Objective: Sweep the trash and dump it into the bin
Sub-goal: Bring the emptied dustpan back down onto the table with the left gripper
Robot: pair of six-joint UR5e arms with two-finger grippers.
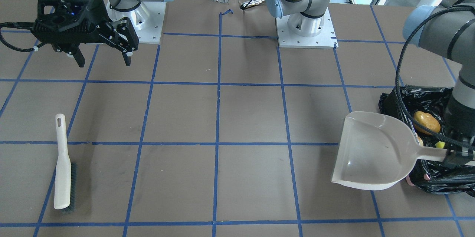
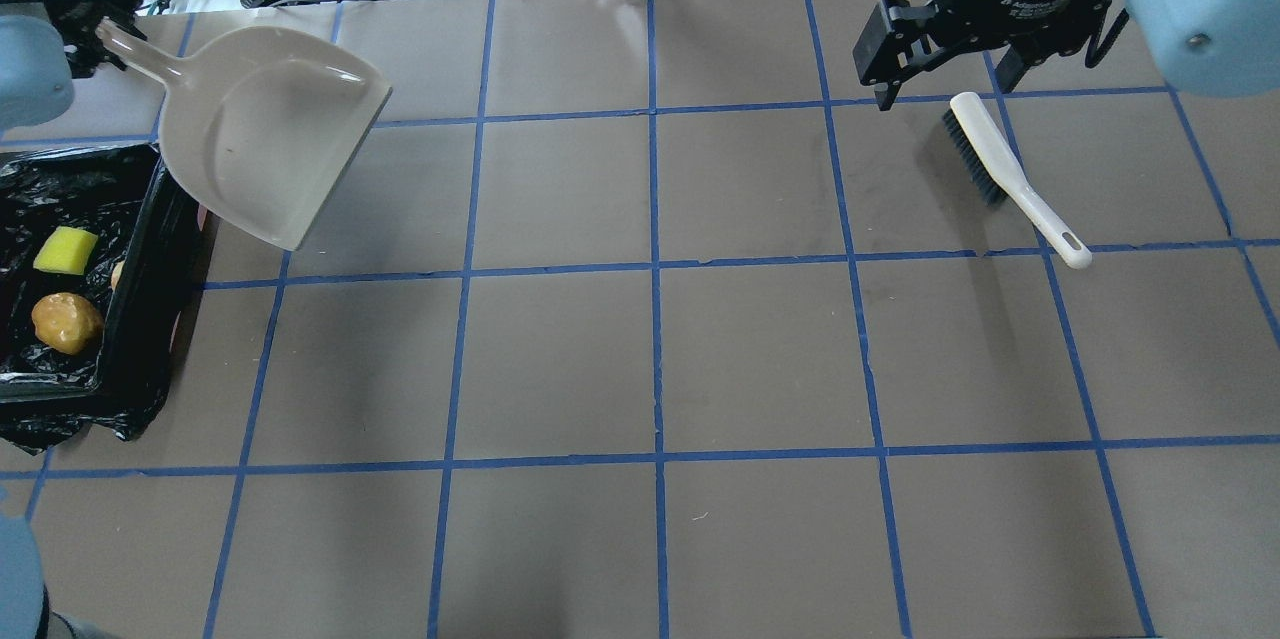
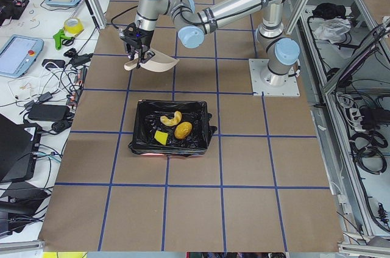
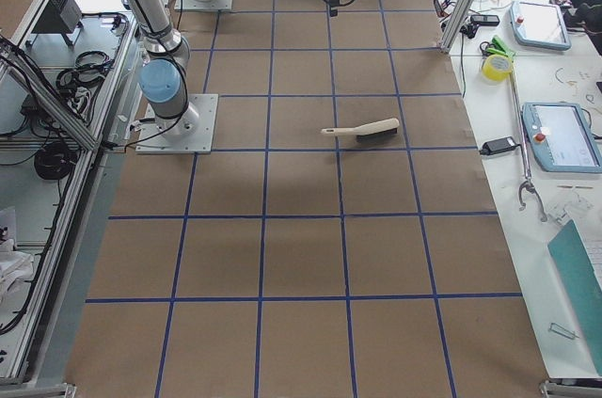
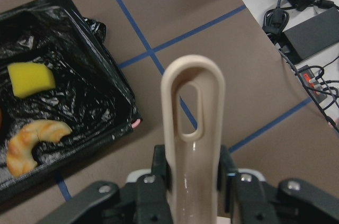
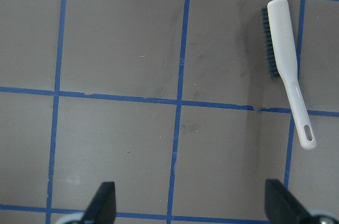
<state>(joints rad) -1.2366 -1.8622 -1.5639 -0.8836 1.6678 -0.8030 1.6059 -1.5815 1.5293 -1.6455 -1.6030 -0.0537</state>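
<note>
A brown surface (image 1: 252,118) ruled into squares by blue tape carries everything. At its end on the robot's left sits the rectangular bin lined with crinkled black plastic (image 2: 140,269), a pink edge showing under one corner. All three pieces of trash lie inside it: the orange-brown potato-like lump (image 2: 67,322), the yellow sponge piece (image 2: 66,250) and the pale curved crescent slice (image 5: 34,142), each apart from the others.

The left hand (image 5: 193,171) is pinched on the looped handle of the beige plastic dustpan (image 2: 265,129), holding it off the surface just beside the bin, with its bare scoop turned away from the bin. In the front-facing view the left arm, its black cable and the dustpan handle cross in front of the bin and hide most of the crescent.

The right hand (image 1: 104,62) hangs above the far end, fingers spread wide with only surface between them. The white long-handled brush with dark bristles (image 2: 1000,164) lies flat on a tape line near it, untouched.

Black cables and power bricks (image 5: 302,23) lie past the surface's edge.
</note>
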